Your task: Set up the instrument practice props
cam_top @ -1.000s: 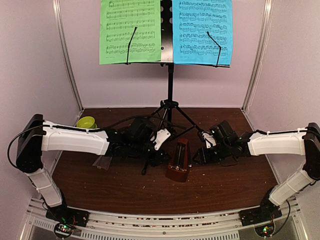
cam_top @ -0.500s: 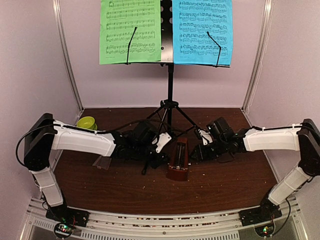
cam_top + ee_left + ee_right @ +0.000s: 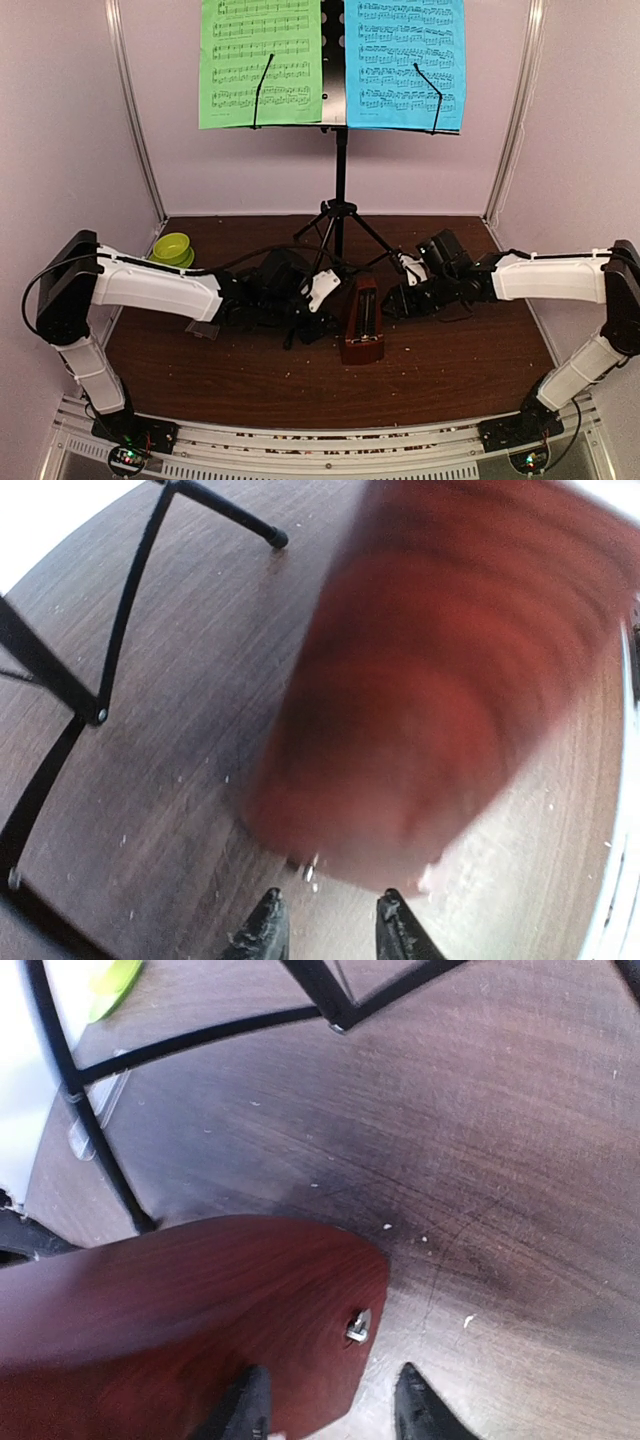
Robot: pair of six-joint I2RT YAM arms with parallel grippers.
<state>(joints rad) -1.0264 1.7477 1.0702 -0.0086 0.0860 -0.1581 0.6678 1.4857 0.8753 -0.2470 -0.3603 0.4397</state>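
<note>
The dark brown wooden worktop (image 3: 450, 360) carries everything. At its back stands the black tripod music stand with a hole-punched desk (image 3: 341, 170), legs spread wide, presumably so that the raised desk does not tip. The white left arm (image 3: 150, 285) and right arm (image 3: 550, 278) both reach inward, low over the wood. On the desk the green sheet of music (image 3: 260, 60) and the blue sheet of music (image 3: 405, 60) sit side by side, each pinned by a thin wire retainer, which keeps them flat and facing forward.

The reddish-brown pyramid metronome (image 3: 362, 322) stands upright just in front of the tripod feet, between the two arms, likely being squared up below the pages. The left jaws are parted with nothing between them, the metronome just ahead. The right jaws are also parted, beside its lower edge; contact I cannot tell.

The lime-green bowl (image 3: 173, 247) sits at the far left. The clear cover (image 3: 202, 331) lies off the metronome, by the left arm.
</note>
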